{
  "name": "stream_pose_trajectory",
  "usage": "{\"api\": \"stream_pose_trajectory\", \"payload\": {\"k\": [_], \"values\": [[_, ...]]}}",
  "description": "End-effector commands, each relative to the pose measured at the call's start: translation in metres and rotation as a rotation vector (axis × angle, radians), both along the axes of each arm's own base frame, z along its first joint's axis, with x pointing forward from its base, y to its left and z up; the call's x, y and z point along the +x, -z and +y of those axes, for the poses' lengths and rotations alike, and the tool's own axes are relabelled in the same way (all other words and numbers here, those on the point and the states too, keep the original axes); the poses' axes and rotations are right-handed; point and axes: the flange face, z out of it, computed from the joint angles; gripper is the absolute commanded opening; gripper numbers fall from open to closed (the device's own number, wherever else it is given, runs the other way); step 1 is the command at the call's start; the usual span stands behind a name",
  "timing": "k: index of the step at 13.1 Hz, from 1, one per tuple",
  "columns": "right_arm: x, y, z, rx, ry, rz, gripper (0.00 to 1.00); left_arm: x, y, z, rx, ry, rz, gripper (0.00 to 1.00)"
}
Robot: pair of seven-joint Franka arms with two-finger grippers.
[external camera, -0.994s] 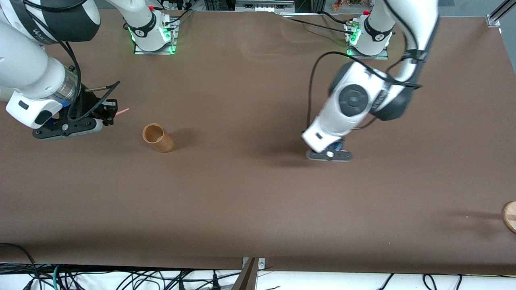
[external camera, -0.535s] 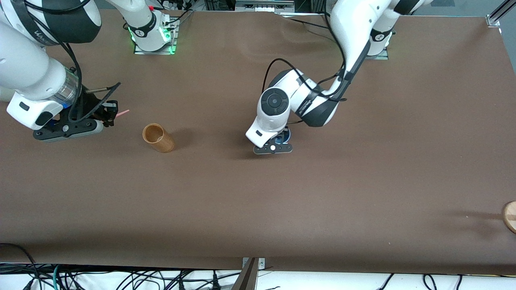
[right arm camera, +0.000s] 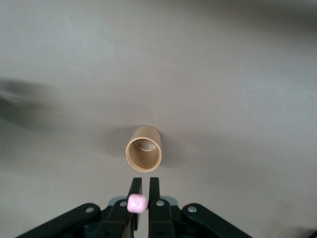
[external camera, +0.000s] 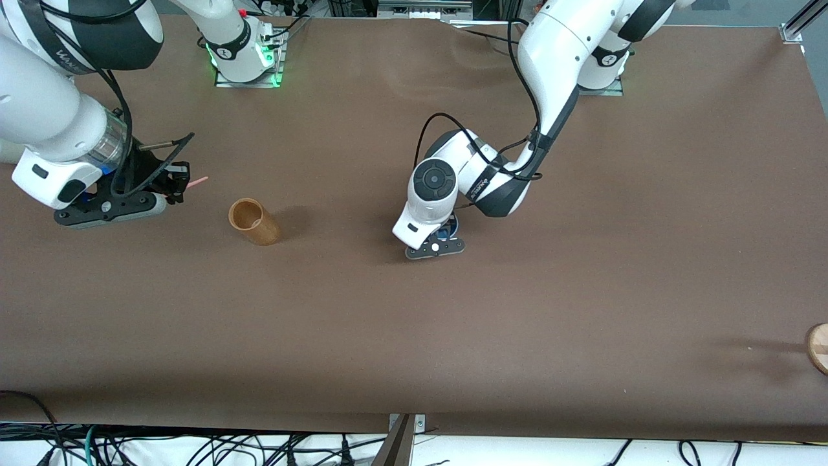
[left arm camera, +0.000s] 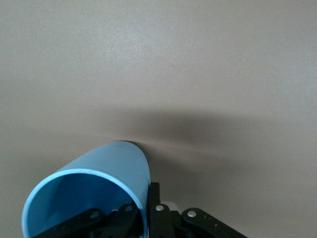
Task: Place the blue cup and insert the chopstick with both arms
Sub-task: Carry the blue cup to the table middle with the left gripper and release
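A: While the right arm waited at its end of the table, what did the left arm do w/ the blue cup [left arm camera: 94, 183]?

B: It carried it in fast. A sec earlier the left gripper [external camera: 435, 246] was over the table toward the left arm's end; half a sec earlier it was near mid-table, and at this moment it sat only slightly nearer the front camera than that, low over the brown table [external camera: 582, 291]. The big sweep looked done; prob. just the final lowering left.

A: Grip on the cup?

B: Fingers were closed on its wall, one inside the rim and one outside, per the left wrist view. Front view showed only a sliver of blue under the wrist. Cup base looked at or very near the surface, but I couldn't tell if it touched.

A: And the chopstick [external camera: 197, 180]?

B: Pinched in the right gripper [external camera: 176, 183], jaws nearly shut on it, pink tip poking out toward the table's middle. Right wrist view showed its pink end [right arm camera: 137, 203] between the fingers. No change over that second.

A: The wooden cup [external camera: 253, 221]?

B: Stood beside the right gripper, between it and the blue cup, well apart from the blue one. Not the target. A wooden disc [external camera: 817, 347] sat at the table edge at the left arm's end.

A: Meaning for the task?

B: Placing was nearly finished, I'd judge. Left needed to set down and let go w/o tipping; then right had to carry the stick past the wooden cup to the blue one.
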Motion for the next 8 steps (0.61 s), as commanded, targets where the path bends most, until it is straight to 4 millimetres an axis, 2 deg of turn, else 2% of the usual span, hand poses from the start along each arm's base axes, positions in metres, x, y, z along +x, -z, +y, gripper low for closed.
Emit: {"api": "stream_pose_trajectory", "payload": {"k": [1,2,3,4,5,8], "values": [[0.0,-0.006,0.004,0.0,0.0,-0.011,0.0,0.008,-0.007,-0.004,-0.003,-0.027,-0.028,0.48],[0.0,-0.004,0.005,0.006,-0.009,-0.006,0.0,0.008,-0.01,-0.004,-0.003,-0.041,-0.029,0.71],[0.001,0.0,0.006,0.013,-0.009,-0.001,0.0,0.009,-0.021,-0.005,-0.011,-0.045,-0.036,1.0],[0.002,0.0,0.009,0.02,-0.004,-0.017,0.0,0.008,-0.027,-0.004,-0.017,-0.054,-0.015,1.0],[0.001,-0.001,0.021,0.023,-0.023,-0.029,0.0,0.007,-0.045,-0.001,-0.042,-0.074,0.019,1.0],[0.005,0.008,0.046,0.065,-0.03,-0.05,0.0,0.019,-0.105,0.029,-0.043,-0.105,0.034,1.0]]}}
